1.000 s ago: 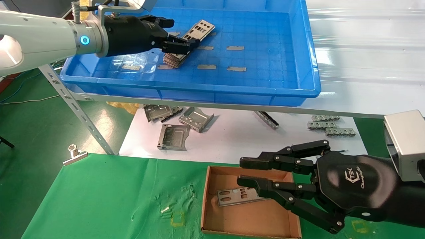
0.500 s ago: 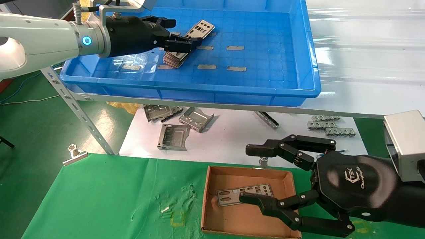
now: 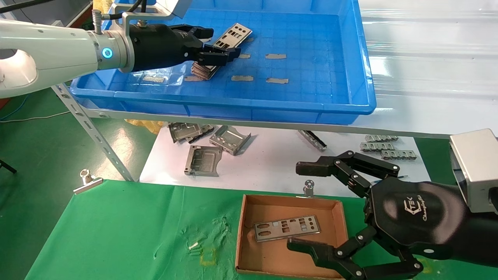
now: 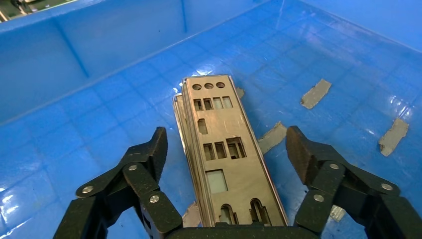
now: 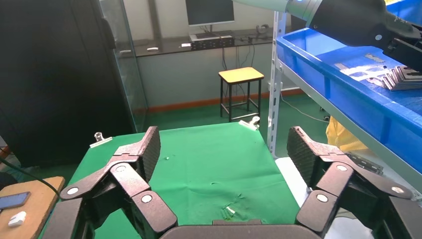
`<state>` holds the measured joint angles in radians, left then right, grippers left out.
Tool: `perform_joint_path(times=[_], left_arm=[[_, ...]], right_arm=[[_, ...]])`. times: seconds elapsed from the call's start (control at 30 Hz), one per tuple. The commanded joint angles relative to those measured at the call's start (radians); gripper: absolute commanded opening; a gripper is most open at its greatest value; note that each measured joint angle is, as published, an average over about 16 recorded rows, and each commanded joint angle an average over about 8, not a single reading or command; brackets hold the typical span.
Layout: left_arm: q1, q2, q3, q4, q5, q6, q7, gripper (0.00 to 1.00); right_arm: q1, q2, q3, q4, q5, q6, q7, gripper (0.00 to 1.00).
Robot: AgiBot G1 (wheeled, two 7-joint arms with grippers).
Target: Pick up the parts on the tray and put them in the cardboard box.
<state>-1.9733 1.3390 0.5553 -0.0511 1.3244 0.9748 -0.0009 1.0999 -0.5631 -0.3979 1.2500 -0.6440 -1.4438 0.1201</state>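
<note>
The left hand (image 3: 218, 54) reaches into the large shallow bright blue plastic tray (image 3: 350, 58), toward eleven o'clock in the head view, and hovers low over a leaning stack of thin grey-silver punched metal plates (image 3: 206, 70). In the left wrist view its fingers (image 4: 149, 154) stand well apart, one on each side of the stack (image 4: 224, 154), touching nothing. Grey tape strips (image 3: 276, 56) are scattered on the grid around the stack.

The right hand (image 3: 307, 208) sits at about five o'clock in the head view, its fingers (image 3: 323, 252) spread wide and empty beside the small shallow brown cardboard box (image 3: 344, 229) on the green cloth of the desk (image 3: 116, 233). A single punched plate (image 3: 286, 227) lies flat inside the box, clear of the hand.

Between tray and box, on a white sheet (image 3: 272, 159), rest bulkier folded grey metal brackets (image 3: 204, 159) at about ten o'clock from the box and small ridged clip strips (image 3: 385, 147) at about two o'clock.
</note>
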Motion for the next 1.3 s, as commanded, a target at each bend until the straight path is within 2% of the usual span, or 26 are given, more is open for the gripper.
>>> perform_joint_path(times=[0.03,0.97,1.3], left_arm=[[0.000,-0.001,0.000,-0.004,-0.001,-0.002,0.002,0.00],[-0.013,-0.008,0.003,-0.002,-0.010,-0.029,0.004,0.00],[-0.052,-0.027,-0.019,-0.002,-0.044,0.020,0.007,0.00]], right_arm=[[0.000,0.000,0.000,0.000,0.000,0.000,0.000,1.00],[0.000,0.000,0.000,0.000,0.000,0.000,0.000,1.00],[0.000,0.000,0.000,0.000,0.000,0.000,0.000,1.00]])
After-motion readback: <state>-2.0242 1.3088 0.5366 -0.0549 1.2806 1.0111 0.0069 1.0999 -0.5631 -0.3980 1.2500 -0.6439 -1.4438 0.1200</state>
